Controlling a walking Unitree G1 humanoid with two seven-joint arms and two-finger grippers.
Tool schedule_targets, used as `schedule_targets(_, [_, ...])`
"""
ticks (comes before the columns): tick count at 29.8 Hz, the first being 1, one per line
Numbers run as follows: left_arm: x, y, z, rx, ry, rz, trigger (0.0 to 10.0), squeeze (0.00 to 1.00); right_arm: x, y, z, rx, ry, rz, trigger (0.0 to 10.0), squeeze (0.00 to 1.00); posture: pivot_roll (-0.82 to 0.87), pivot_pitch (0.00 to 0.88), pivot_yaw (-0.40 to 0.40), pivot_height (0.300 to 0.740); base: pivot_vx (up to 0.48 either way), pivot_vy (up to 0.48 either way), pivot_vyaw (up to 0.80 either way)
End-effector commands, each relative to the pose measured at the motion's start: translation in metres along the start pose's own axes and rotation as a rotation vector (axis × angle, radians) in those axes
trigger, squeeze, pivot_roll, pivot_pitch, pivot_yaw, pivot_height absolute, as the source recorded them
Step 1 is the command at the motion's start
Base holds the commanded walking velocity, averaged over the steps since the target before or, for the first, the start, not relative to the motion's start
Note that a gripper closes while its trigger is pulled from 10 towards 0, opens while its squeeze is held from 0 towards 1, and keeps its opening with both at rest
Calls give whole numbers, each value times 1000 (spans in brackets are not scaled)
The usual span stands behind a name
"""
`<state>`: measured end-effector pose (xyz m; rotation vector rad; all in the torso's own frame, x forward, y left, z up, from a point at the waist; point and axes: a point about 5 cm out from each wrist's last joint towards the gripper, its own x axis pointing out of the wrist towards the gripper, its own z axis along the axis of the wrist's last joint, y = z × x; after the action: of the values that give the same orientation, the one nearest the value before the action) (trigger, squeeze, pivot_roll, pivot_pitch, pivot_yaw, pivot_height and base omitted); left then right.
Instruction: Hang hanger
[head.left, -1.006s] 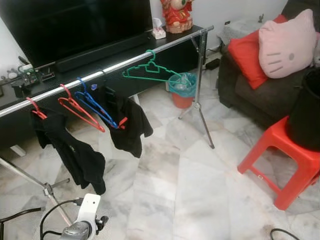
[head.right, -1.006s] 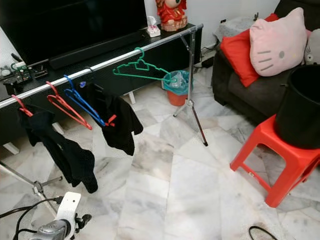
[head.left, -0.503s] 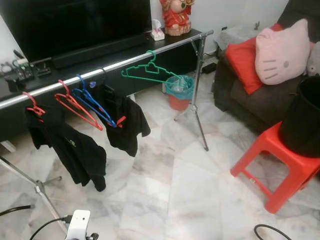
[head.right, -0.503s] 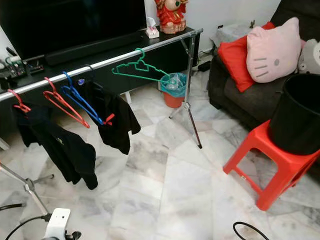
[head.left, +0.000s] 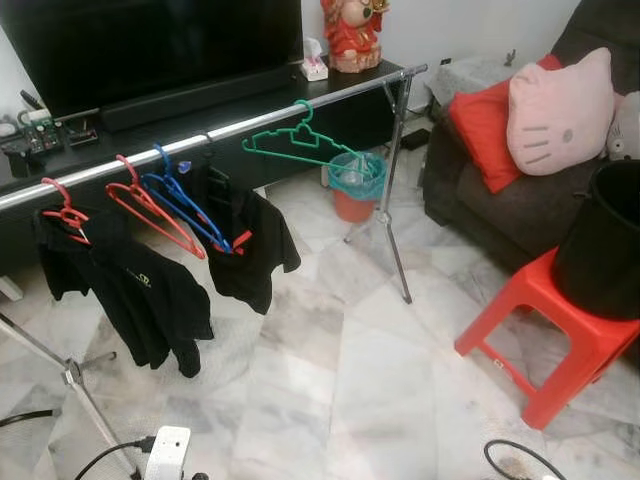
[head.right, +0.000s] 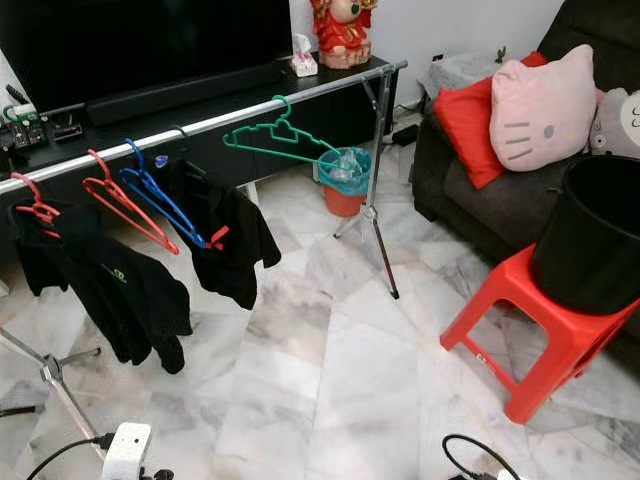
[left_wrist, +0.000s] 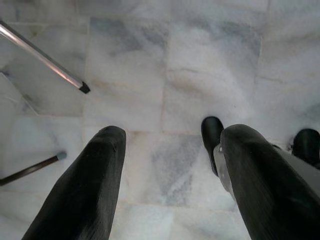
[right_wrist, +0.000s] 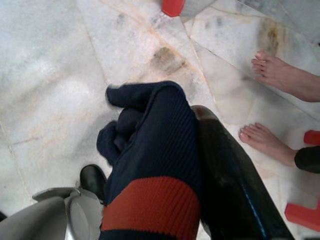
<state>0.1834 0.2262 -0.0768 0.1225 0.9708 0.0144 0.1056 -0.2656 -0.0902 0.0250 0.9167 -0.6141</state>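
A silver clothes rail (head.left: 250, 122) crosses the room before a black TV console. A green hanger (head.left: 300, 148) hangs bare near its right end. Further left hang a black garment, a blue hanger (head.left: 185, 205) and a red hanger (head.left: 150, 215), then another black garment on another red hanger (head.left: 62, 212). My left gripper (left_wrist: 170, 140) is open over the marble floor with nothing between its fingers. My right gripper (right_wrist: 185, 115) is shut on a navy knit cloth with a red band (right_wrist: 155, 150), low over the floor.
A red stool (head.left: 545, 335) carrying a black bin (head.left: 605, 240) stands at the right, before a dark sofa (head.left: 500, 200) with a pink pillow (head.left: 560, 100). A teal bin (head.left: 358, 172) sits behind the rack's leg (head.left: 397, 250). A person's bare feet (right_wrist: 275, 70) stand close to my right gripper.
The whole picture has shifted a little, so the camera has moved. The leftmost black garment has swung slightly. The hangers stay where they were on the rail.
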Motion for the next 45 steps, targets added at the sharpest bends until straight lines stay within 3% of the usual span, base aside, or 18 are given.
schedule_targets(1, [1,0,6,23,-6,-7,10000,0,1,2,4,28,-13,-4,10000,0,-44,0,35,740,315,0,0])
schedule_targets(24, [0,8,5,17,-2,6,10000,0,1,7,5,25,-11,1,10000,0,-25,0,40,740,318,0,0])
schedule_targets(45, [0,6,5,20,0,14,10000,0,-1,14,2,21,0,15,10000,0,-22,8,53,740,30,0,779])
